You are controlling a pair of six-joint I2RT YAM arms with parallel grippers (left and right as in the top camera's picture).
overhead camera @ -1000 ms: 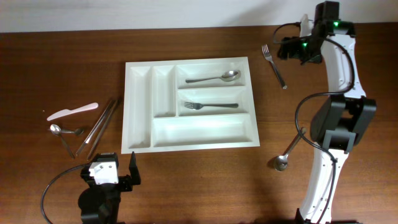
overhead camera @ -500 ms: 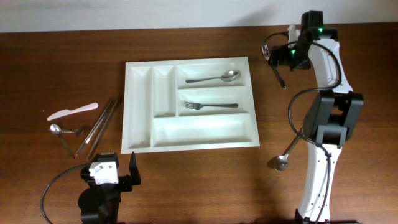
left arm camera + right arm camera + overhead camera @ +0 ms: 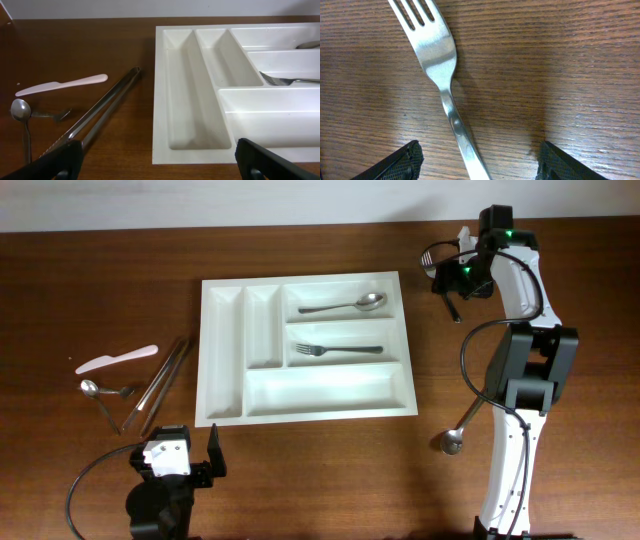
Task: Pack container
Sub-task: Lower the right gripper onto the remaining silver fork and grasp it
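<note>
The container (image 3: 320,390) is a big white cutlery tray in the middle of the table; its left compartments fill the right half of the left wrist view (image 3: 190,100). A steel fork (image 3: 428,258) lies on the wood to the tray's right. My right gripper (image 3: 447,280) is down over that fork. In the right wrist view it (image 3: 480,161) is open, and the fork's (image 3: 437,55) handle runs between the two pads without touching either. My left gripper (image 3: 175,452) rests near the front left edge, open (image 3: 160,162) and holding nothing.
A spoon (image 3: 345,306) and a fork (image 3: 335,349) lie in the tray's upper right compartments. Left of the tray are a pale knife (image 3: 117,359), metal tongs (image 3: 160,380) and a small spoon (image 3: 95,392). Another spoon (image 3: 455,435) lies beside the right arm's base.
My right gripper has moved left and come down over the fork on the table. The left arm has not moved.
</note>
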